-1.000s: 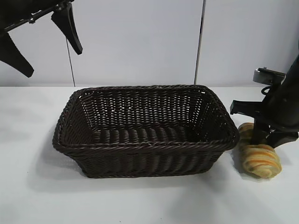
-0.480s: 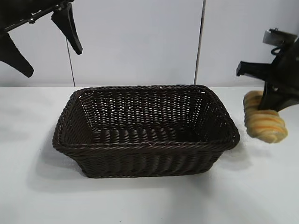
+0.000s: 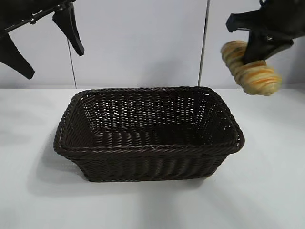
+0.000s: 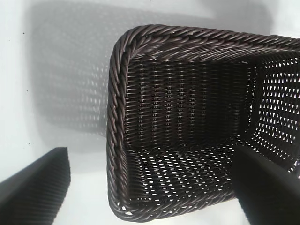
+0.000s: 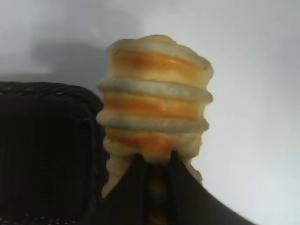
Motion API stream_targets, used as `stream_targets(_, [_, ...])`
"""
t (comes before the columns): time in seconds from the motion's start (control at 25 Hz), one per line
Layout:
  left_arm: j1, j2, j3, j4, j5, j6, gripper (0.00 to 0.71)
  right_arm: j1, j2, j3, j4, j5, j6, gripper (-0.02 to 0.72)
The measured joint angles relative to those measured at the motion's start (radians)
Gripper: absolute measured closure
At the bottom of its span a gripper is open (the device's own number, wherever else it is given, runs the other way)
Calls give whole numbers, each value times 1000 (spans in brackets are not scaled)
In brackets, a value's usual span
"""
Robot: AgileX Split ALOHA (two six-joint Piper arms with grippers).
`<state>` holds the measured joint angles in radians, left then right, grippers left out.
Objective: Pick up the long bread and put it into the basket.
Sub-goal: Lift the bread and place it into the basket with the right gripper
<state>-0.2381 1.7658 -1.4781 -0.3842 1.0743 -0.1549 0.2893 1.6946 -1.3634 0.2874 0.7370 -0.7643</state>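
Observation:
The long bread (image 3: 250,69), a tan loaf with orange-brown ridges, hangs in the air at the upper right, above and just right of the basket's right end. My right gripper (image 3: 255,52) is shut on the long bread near its middle; in the right wrist view the bread (image 5: 157,103) sticks out past the two dark fingers (image 5: 136,187). The dark brown woven basket (image 3: 147,150) stands empty mid-table; its rim also shows in the left wrist view (image 4: 117,117) and right wrist view (image 5: 47,89). My left gripper (image 3: 45,45) is open, parked high at the upper left.
The white table (image 3: 267,191) spreads around the basket, with bare surface to its right where the loaf lay. A pale wall with a vertical dark seam (image 3: 204,43) stands behind.
My right gripper has lifted the long bread from the table beside the basket's right end, up and slightly left toward the basket. The left arm has not moved.

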Motion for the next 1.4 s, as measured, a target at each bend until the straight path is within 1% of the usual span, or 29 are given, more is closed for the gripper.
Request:
stream_targets(0.08, [0, 0, 0, 0, 4, 0, 41, 18, 12, 0, 36, -25, -102, 638])
stream_targets(0.2, [0, 0, 0, 0, 6, 0, 41, 41, 47, 0, 66, -56, -228, 638])
stream_targets(0.32, [0, 0, 0, 0, 8, 0, 41, 68, 93, 0, 94, -67, -316, 638])
stream_targets(0.44, [0, 0, 0, 0, 11, 0, 41, 97, 135, 0, 120, -78, -359, 638])
stream_targets(0.64, [0, 0, 0, 0, 12, 0, 41, 162, 182, 0, 133, -90, -404, 638])
stream_targets(0.76, [0, 0, 0, 0, 14, 0, 41, 182, 219, 0, 135, -107, -414, 638])
stream_targets(1.08, [0, 0, 0, 0, 22, 0, 41, 185, 293, 0, 137, -178, -414, 640])
stream_targets(1.28, [0, 0, 0, 0, 22, 0, 41, 185, 298, -1, 137, -209, -414, 641])
stream_targets(1.4, [0, 0, 0, 0, 22, 0, 41, 185, 298, -2, 137, -213, -412, 638])
